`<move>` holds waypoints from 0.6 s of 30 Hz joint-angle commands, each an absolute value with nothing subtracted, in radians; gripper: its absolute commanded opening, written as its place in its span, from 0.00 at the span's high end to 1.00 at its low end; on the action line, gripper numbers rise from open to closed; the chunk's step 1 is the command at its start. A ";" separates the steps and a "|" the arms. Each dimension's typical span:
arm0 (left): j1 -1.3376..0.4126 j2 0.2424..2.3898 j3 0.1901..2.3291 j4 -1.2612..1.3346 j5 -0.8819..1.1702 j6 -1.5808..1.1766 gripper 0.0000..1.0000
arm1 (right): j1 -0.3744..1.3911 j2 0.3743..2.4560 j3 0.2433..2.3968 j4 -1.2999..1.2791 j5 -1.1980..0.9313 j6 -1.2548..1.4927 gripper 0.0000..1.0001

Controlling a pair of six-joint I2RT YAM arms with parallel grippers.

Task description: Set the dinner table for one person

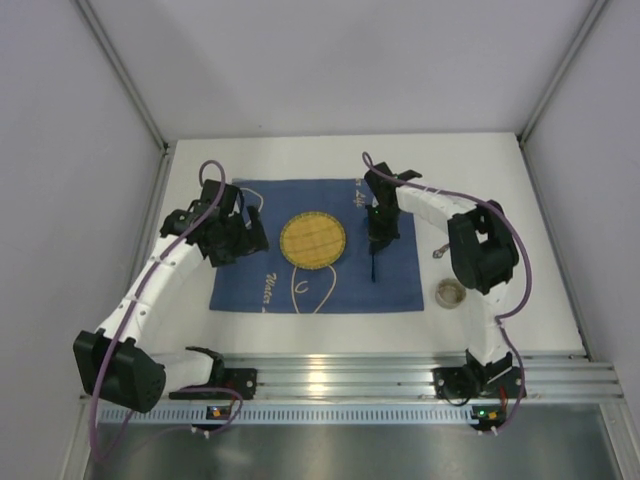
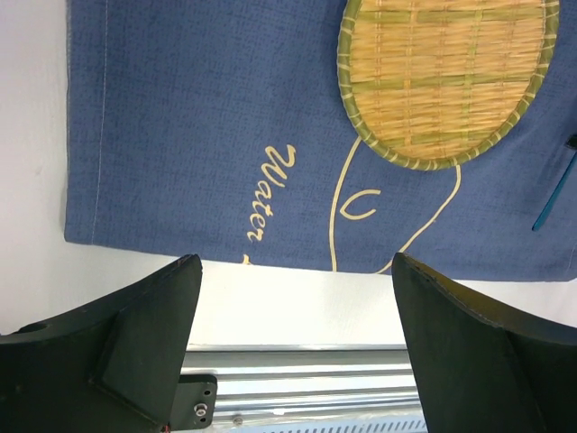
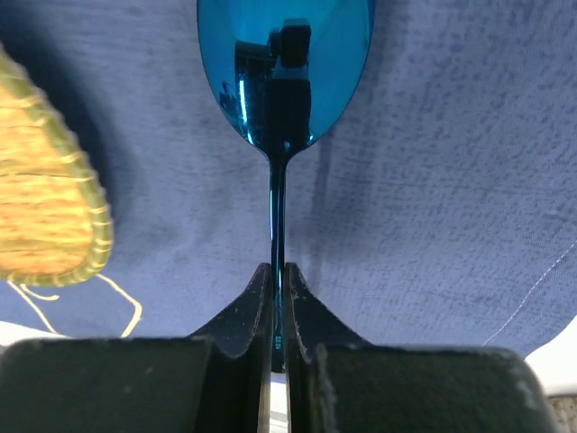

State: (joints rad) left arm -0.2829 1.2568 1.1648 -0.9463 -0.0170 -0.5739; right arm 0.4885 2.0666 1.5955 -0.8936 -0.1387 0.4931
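Spoon (image 3: 284,72), blue: right gripper (image 3: 278,271) is pinching its thin handle, bowl hanging over the mat (image 1: 400,275) on the table (image 1: 500,180), just right of the plate (image 1: 313,239), and is best lowered flat, parallel to the plate, then released; left gripper (image 2: 296,266) is hovering, jaws spread, empty.

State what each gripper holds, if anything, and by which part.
The right gripper pinches the shiny blue metal spoon by its thin handle; the left gripper is open, holding nothing.
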 commanded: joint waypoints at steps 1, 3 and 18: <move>-0.281 1.194 1.134 -0.969 -0.038 -0.606 0.08 | 0.488 2.069 1.572 -0.832 -0.112 0.525 1.00; -0.281 1.171 1.123 -0.977 -0.041 -0.612 0.08 | 0.489 2.083 1.556 -0.805 -0.142 0.522 1.00; -0.282 1.184 1.120 -0.943 -0.009 -0.624 0.09 | 0.135 1.801 1.416 -0.854 -0.043 0.410 0.38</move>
